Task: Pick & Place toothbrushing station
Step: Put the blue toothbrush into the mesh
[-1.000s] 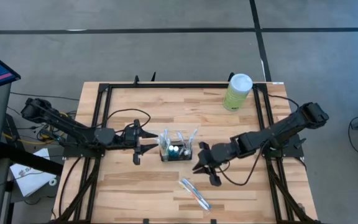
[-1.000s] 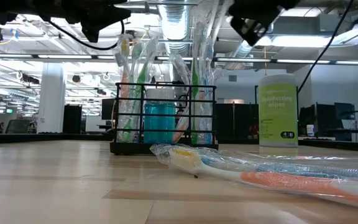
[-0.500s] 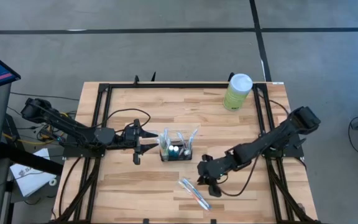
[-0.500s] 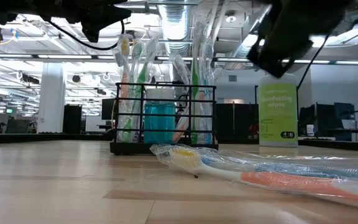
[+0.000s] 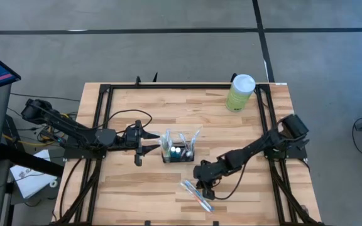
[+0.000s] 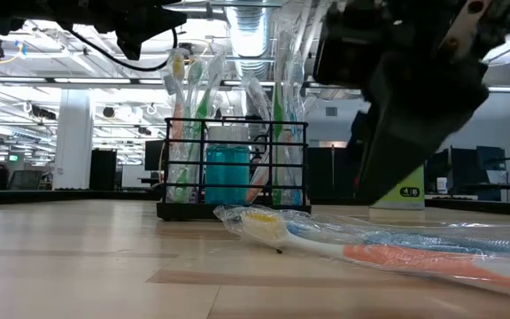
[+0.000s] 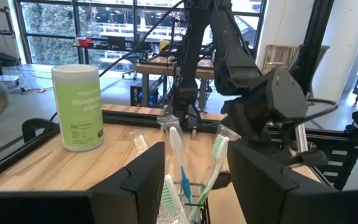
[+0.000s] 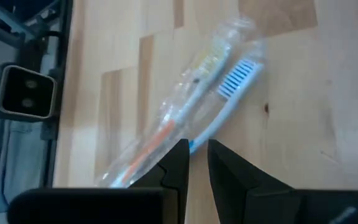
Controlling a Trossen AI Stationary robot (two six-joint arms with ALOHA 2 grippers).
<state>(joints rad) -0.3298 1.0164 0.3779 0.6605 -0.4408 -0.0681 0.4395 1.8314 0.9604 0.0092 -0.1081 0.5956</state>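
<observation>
The toothbrushing station, a low black wire holder, stands on the table's middle with wrapped toothbrushes and a teal tube upright in it. My left gripper hangs level just left of it, open; its fingers stand wide apart short of the holder's toothbrushes. Two loose toothbrushes in clear wrappers lie flat on the wood near the front edge. My right gripper slants down just above them, its fingers a narrow gap apart with nothing between them.
A pale-green wipes canister with a white lid stands at the far right corner. Black frame rails run along the table's edges. A small grey camera box sits at the near edge, beyond the loose toothbrushes.
My right gripper has come down and toward the table's near left, from beside the holder to just above the loose wrapped toothbrushes, rolling as it sank. Its finger gap looks the same. The toothbrushes and the holder have not moved.
</observation>
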